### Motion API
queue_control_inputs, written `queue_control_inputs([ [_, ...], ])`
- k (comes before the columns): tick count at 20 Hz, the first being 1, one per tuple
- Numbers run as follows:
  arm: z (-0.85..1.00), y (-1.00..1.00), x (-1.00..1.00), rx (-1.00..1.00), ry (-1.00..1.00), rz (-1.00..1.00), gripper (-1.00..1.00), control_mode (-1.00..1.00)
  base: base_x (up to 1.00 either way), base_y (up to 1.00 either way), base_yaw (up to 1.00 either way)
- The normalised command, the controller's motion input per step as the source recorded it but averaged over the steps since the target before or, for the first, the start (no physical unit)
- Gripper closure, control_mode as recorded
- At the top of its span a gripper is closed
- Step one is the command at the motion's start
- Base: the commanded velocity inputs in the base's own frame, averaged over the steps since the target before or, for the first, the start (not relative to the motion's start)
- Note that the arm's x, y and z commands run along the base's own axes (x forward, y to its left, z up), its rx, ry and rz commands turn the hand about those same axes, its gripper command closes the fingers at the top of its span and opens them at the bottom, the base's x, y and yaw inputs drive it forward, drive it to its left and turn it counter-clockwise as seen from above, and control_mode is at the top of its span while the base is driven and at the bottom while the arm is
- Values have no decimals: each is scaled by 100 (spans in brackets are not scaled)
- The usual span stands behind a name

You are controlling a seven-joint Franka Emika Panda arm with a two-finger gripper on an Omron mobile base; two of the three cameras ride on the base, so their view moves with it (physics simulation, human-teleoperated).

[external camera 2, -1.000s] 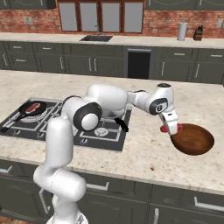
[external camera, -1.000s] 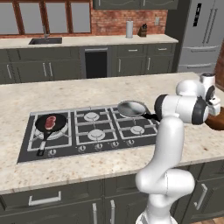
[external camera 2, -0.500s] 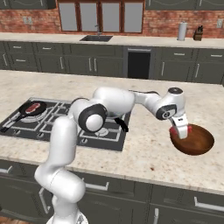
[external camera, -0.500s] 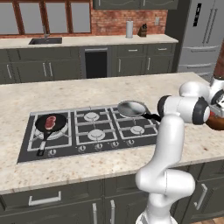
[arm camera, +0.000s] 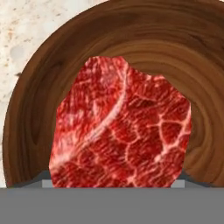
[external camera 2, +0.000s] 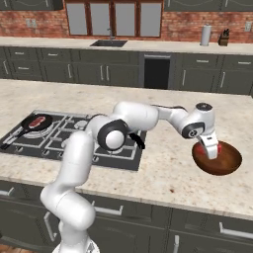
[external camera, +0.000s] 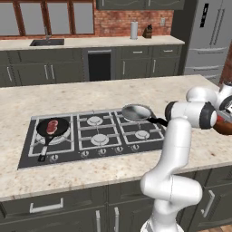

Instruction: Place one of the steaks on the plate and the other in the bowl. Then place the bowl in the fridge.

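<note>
My claw (external camera 2: 211,150) is clamped, jaws set wide, across the flat raw red steak with pale white marbling (arm camera: 122,131), and I hold it just above the round, deep, dark reddish-brown wooden bowl (arm camera: 39,100). In the hand view the meat covers my fingertips, and the bowl's ringed inside curves round it from 7 o'clock over 12 to 4 o'clock.

I judge this steak light, soft and floppy, with a damp surface that could slide between the pads. A hold across its width near the middle seems the safest, so neither end droops far. It is an uneven slab, deep red, with one long pale seam running from 12 down to 8 o'clock and a fine white net on its 3 o'clock side.

The bowl I expect to be stiff, fairly light and sturdy. For the trip ahead I would pinch its rim, with one finger inside the wall.

It sits on the speckled beige stone countertop (external camera 2: 163,173), at 3 o'clock from the black gas hob (external camera: 97,138). At the hob's 9 o'clock end the second red steak (external camera: 52,126) lies in the round black frying pan (external camera: 64,130). Farthest off, at 1 o'clock in the left base view, stands the tall grey metallic fridge (external camera: 208,36).
</note>
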Motion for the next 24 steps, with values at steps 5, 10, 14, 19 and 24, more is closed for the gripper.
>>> queue_control_inputs([
  [5, -15, -24, 20, 0, 0, 0, 100, -100, 0, 0, 0],
  [10, -21, -13, 19, 0, 0, 0, 100, -100, 0, 0, 0],
  [14, -23, -2, 8, 2, 0, 0, -100, -100, 0, 0, 0],
  [19, -3, 0, -1, 9, -4, -1, -100, -100, 0, 0, 0],
  [24, 36, 0, -32, 6, -18, -1, -100, -100, 0, 0, 0],
])
